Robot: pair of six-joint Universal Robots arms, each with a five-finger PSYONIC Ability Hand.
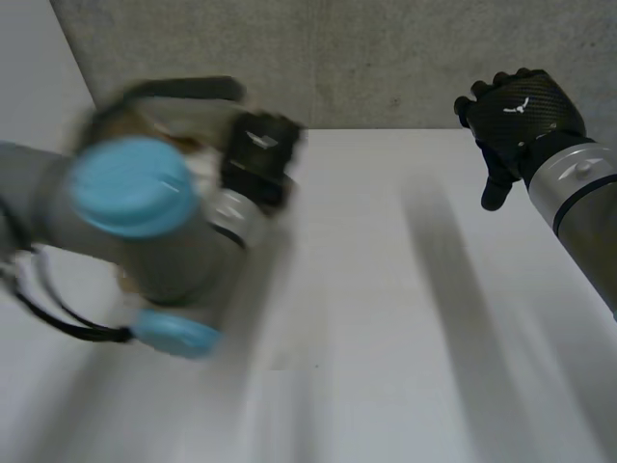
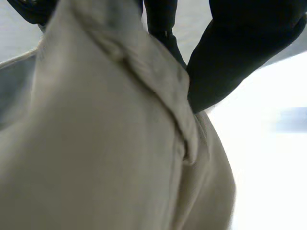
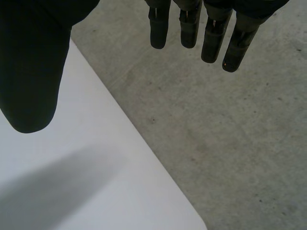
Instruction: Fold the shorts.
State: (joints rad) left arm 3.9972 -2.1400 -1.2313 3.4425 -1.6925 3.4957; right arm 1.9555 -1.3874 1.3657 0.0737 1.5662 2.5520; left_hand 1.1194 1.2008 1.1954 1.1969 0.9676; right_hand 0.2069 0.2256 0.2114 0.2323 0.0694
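Note:
Beige shorts point(image 2: 105, 143) hang bunched from my left hand point(image 2: 230, 62), whose thumb and fingers pinch the cloth near a seamed edge. In the head view the left hand point(image 1: 258, 154) is raised at the back left of the white table point(image 1: 386, 309), in plain view past its forearm, with a bit of the shorts point(image 1: 198, 159) beside it. My right hand point(image 1: 521, 121) hovers at the table's far right corner, open, fingers straight and nothing in it. In its wrist view the right hand point(image 3: 29, 72) hangs over the table's edge point(image 3: 120, 158).
Grey concrete floor point(image 1: 386, 58) lies beyond the table's far edge and, in the right wrist view, past its rounded corner point(image 3: 196, 218). The left arm point(image 1: 125, 212) covers the table's left part.

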